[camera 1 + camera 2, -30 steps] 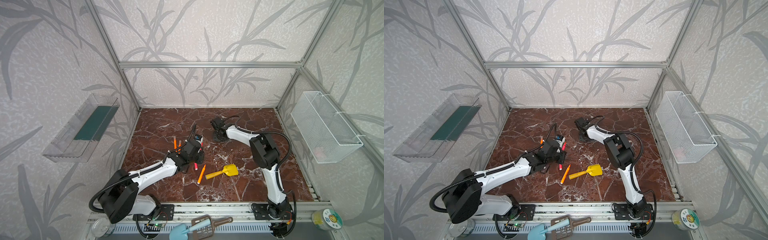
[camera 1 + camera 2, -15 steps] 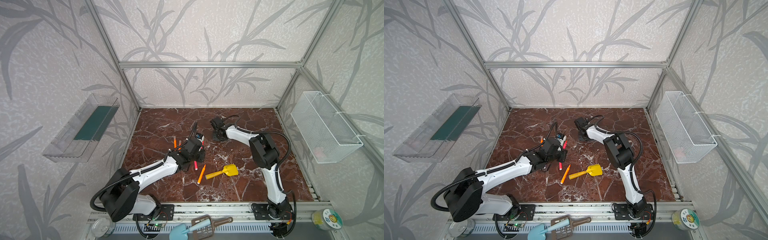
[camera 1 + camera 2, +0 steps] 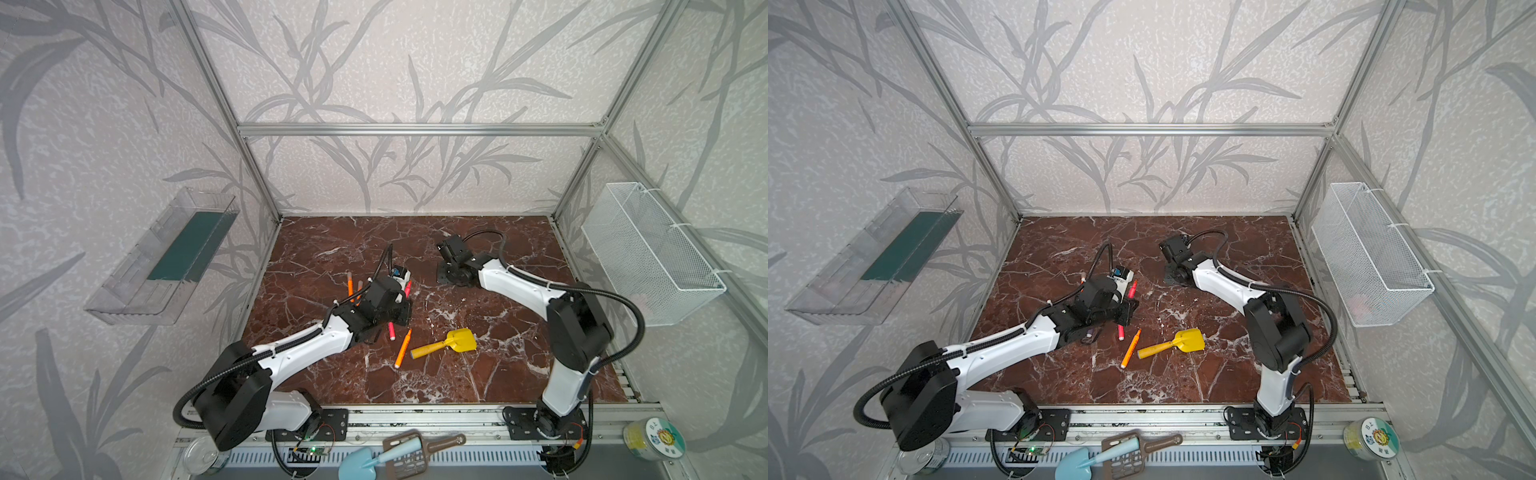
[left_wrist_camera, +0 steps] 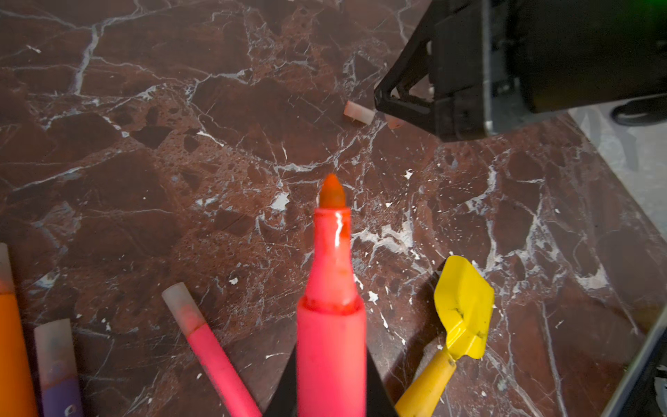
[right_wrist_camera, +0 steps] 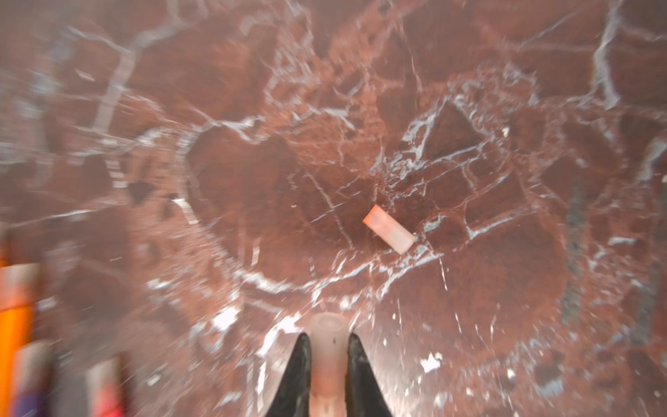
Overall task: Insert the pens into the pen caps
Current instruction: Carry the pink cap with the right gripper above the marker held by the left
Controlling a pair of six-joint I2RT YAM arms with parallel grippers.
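In both top views the left gripper (image 3: 404,301) and right gripper (image 3: 448,277) hang apart, low over the table (image 3: 478,374); left wrist view: the left grips 1 pink pen (image 4: 331,325), tip bare; right wrist view: the right pinches 1 cap (image 5: 326,346), so aligning tip with cap mouth likely comes next.

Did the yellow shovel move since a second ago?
No. In both top views the yellow shovel lies on the same white veins of the marble table, just as far from the front rail as before.
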